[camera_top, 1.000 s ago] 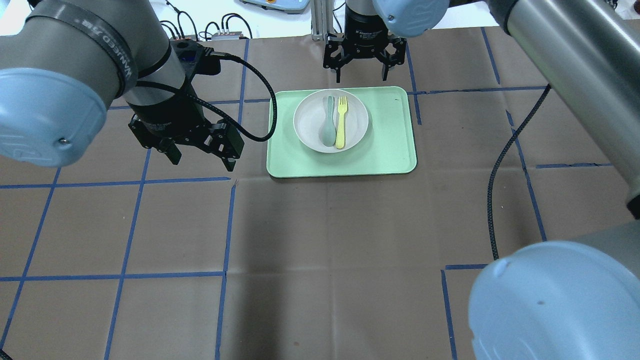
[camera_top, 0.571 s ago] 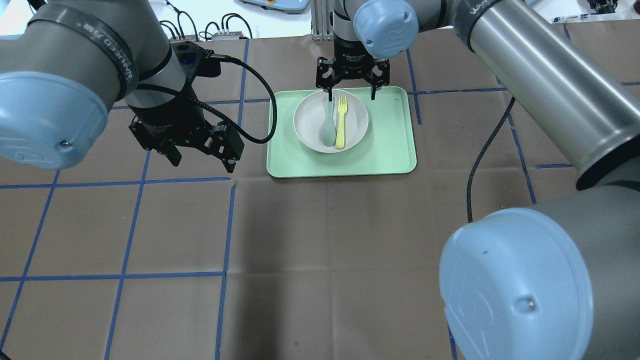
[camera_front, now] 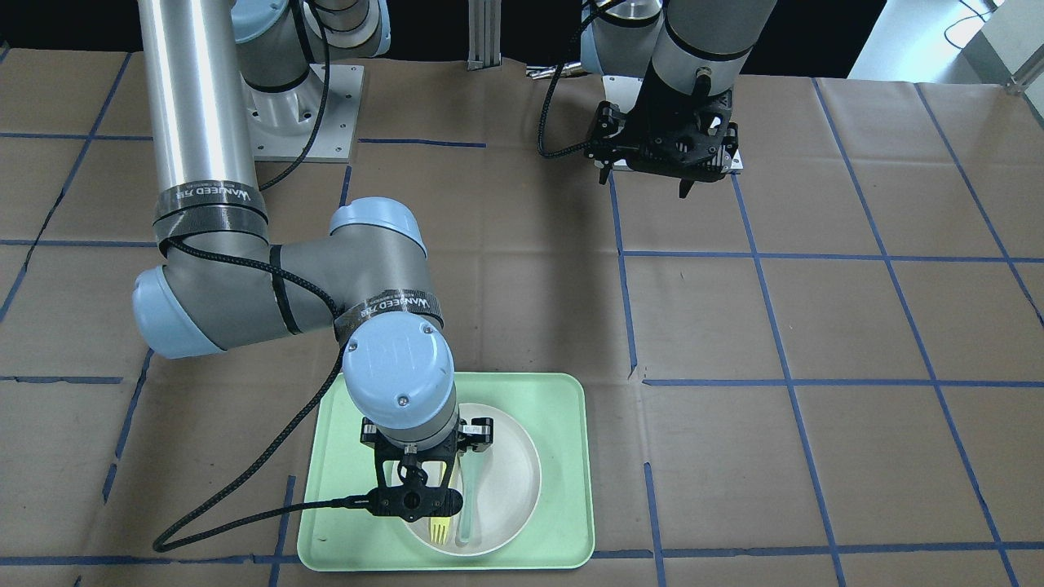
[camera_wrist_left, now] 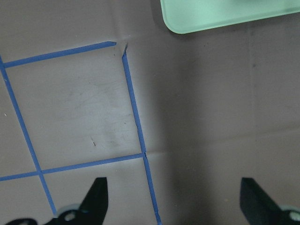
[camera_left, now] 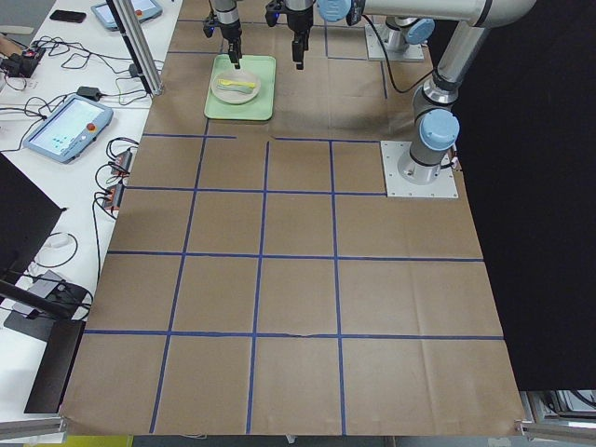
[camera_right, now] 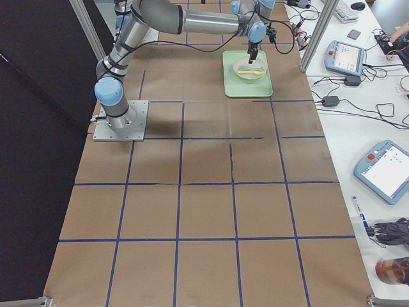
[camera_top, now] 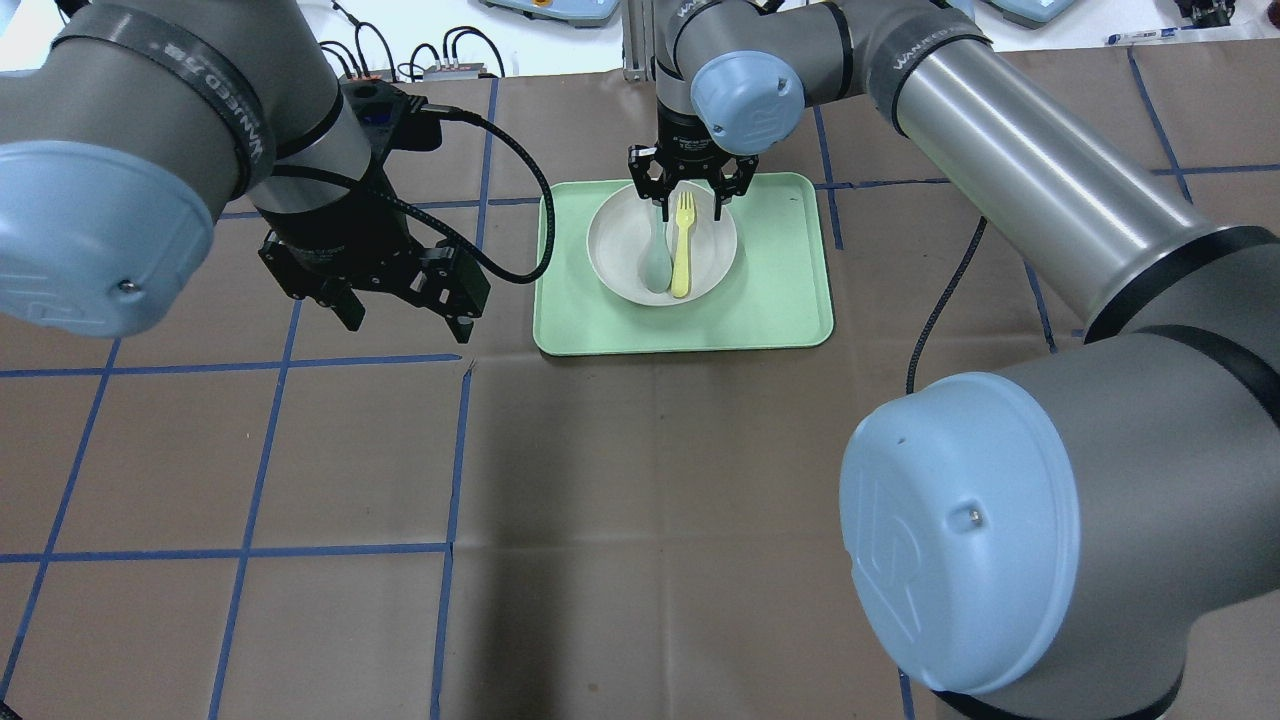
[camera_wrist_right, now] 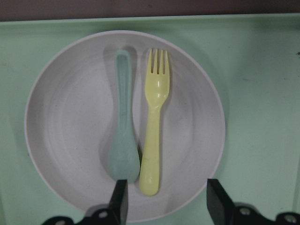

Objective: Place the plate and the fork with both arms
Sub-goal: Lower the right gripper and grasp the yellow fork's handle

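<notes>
The off-white plate (camera_top: 620,250) sits on the pale green tray (camera_top: 780,290). The pale yellow fork (camera_top: 682,245) lies in it, tines pointing away from the robot, next to a grey-green spoon (camera_top: 655,255). My right gripper (camera_top: 686,203) is open above the plate. In the right wrist view its fingertips (camera_wrist_right: 119,201) flank the handle end of the fork (camera_wrist_right: 154,122), apart from it, over the plate (camera_wrist_right: 70,140). My left gripper (camera_top: 405,315) is open and empty above the table, left of the tray. From the front, the right gripper (camera_front: 424,481) hides most of the fork (camera_front: 440,530).
Brown paper with blue tape lines (camera_top: 455,450) covers the table. The tray's corner (camera_wrist_left: 225,14) shows at the top of the left wrist view, beyond the left gripper (camera_wrist_left: 173,206). Cables and boxes (camera_top: 440,60) lie past the table's far edge.
My right gripper has moved from beyond the tray's far edge to over the plate, staying open. The left arm has barely moved.
</notes>
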You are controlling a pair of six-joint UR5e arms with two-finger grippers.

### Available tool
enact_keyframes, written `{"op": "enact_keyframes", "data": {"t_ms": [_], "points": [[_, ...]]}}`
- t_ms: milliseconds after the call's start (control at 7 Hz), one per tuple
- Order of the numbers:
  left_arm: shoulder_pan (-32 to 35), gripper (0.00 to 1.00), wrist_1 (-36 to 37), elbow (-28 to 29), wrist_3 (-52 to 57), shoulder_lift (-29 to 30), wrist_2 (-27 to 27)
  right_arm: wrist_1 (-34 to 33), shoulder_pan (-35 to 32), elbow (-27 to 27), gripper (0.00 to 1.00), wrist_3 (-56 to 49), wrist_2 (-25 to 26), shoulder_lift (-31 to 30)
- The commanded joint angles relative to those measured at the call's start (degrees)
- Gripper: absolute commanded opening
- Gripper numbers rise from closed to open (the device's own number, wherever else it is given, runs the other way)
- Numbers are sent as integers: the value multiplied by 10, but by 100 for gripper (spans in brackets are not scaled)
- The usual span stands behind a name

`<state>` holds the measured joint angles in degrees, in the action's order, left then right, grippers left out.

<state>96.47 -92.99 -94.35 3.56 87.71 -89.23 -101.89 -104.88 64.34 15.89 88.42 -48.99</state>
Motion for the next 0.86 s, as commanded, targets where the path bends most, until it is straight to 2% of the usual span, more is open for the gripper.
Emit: {"op": "enact_keyframes", "data": {"t_ms": [0,714], "points": [[-1,100,0,0,0,0,0,-4,-11,0,59,-3,1,13],[-1,100,1,0,0,-1,0,-23,-11,5,51,-2,3,28]]}}
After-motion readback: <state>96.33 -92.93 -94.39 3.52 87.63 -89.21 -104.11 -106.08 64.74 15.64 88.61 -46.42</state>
